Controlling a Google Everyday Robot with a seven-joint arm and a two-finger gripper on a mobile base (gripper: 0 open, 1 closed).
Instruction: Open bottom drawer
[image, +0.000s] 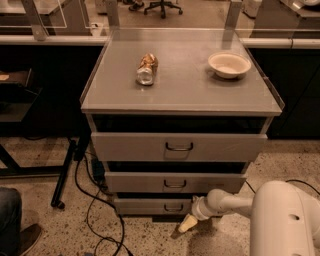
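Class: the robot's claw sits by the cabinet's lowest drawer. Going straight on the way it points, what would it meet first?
The claw points down and left, below the slim grey metal bottom drawer, so it would probably meet the speckled floor first, though depth is unclear.

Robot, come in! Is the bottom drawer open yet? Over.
Gripper low by the floor, just right of the handle, not on it. The bottom drawer looks shut. Cables at left, off the path.
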